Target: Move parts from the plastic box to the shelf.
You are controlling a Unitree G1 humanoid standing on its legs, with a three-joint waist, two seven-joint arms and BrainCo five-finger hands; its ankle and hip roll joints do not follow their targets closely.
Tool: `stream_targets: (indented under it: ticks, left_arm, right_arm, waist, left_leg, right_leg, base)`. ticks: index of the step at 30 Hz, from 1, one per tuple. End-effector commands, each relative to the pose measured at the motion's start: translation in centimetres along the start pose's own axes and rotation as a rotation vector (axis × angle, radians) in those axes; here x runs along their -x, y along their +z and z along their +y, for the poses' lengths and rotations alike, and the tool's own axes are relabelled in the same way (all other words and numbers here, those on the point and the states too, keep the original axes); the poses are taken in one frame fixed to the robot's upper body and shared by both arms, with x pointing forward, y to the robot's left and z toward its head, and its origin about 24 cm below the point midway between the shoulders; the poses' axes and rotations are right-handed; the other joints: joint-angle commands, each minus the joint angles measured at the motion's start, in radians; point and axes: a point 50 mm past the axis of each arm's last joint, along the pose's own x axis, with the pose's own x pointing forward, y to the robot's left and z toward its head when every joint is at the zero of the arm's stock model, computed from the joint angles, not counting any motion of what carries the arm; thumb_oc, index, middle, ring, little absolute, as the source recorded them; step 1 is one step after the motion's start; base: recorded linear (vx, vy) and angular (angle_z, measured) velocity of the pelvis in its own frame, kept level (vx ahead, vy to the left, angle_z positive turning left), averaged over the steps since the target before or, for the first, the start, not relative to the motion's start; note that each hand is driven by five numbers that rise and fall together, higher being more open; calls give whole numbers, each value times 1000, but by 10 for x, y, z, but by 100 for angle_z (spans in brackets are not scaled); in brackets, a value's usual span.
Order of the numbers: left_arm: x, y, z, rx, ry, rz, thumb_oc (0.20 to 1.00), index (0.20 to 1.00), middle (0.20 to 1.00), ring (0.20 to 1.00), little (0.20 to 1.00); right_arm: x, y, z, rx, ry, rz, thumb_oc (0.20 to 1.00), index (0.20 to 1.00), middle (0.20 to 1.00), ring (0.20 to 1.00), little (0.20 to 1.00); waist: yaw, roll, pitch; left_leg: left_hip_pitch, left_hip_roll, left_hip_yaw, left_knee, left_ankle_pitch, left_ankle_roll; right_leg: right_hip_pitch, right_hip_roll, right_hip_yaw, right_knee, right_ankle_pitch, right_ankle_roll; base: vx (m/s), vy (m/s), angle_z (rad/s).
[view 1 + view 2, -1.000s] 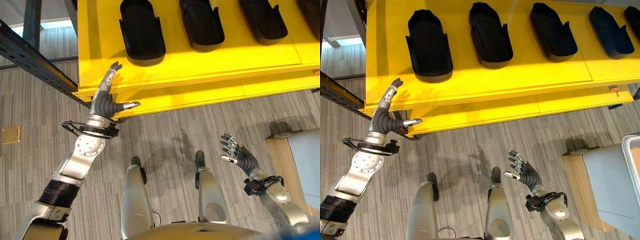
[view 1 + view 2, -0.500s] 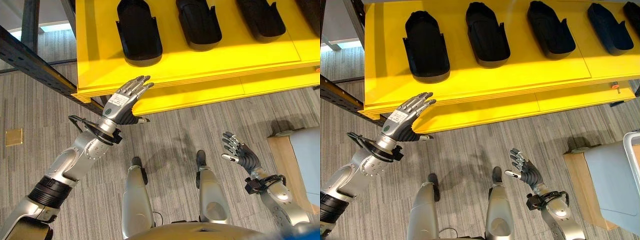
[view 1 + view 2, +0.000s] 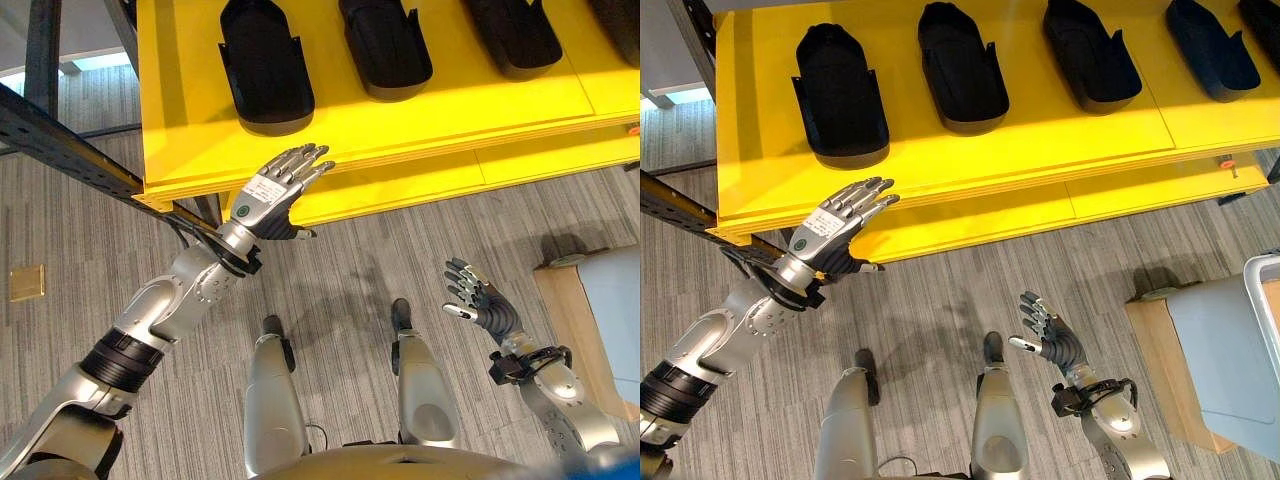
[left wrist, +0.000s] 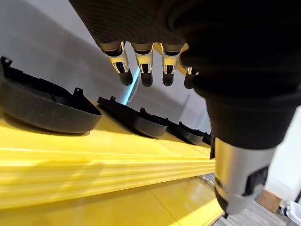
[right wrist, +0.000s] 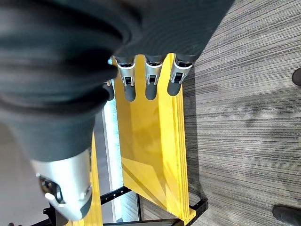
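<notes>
Lying in a row on the top board of the yellow shelf (image 3: 940, 150) are the black parts (image 3: 838, 95), each a long dark shell, spaced apart and not touching one another. The part nearest the shelf's left end is sitting just behind the front edge; the next part (image 3: 962, 65) is lying beside it, and further ones are running off toward the right end. A lower yellow board is showing under the front edge of the shelf.

Left hand (image 3: 272, 192) is hovering in front of the shelf's front edge near the left end, back of the hand up, fingers (image 3: 305, 160) straight and slightly spread, holding nothing and not touching the shelf.

Right hand (image 3: 1055, 342) is hanging well short of the shelf, over the grey carpet (image 3: 940, 290), palm facing inward, fingers loosely spread, empty.

The plastic box (image 3: 1230, 360), pale grey, is resting on a light wooden stand (image 3: 1150, 345) off the shelf's right end, partly cut off by the picture edge; its contents cannot be told. A dark metal beam (image 3: 60, 140) is running past the shelf's left end.
</notes>
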Motion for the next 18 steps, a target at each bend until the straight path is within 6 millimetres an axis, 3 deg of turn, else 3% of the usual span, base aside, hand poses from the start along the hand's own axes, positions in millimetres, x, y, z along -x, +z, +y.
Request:
stream_targets:
  ticks: [1,18]
  left_arm:
    - [-5,6,-7,4,38,-14,1000,1000,1000,1000,1000]
    - [-10,-21,-42,-6,-21,185,1000,1000,1000,1000,1000]
  right_arm:
    - [3,25,-10,63,-13,-110,1000,1000,1000,1000,1000]
    - [6,21,-10,55,-19,-89,1000,1000,1000,1000,1000]
  waist:
    - [-12,15,-51]
    - [-22,9,-52]
  left_leg:
    - [-16,-15,-15,-150,129,16]
    - [-31,-12,-16,-119,114,11]
  right_leg:
    - [-23,24,-24,116,-91,-63]
    - [-36,26,-20,147,-107,-67]
  base:
    - [0,0,0]
    - [4,-1,-1]
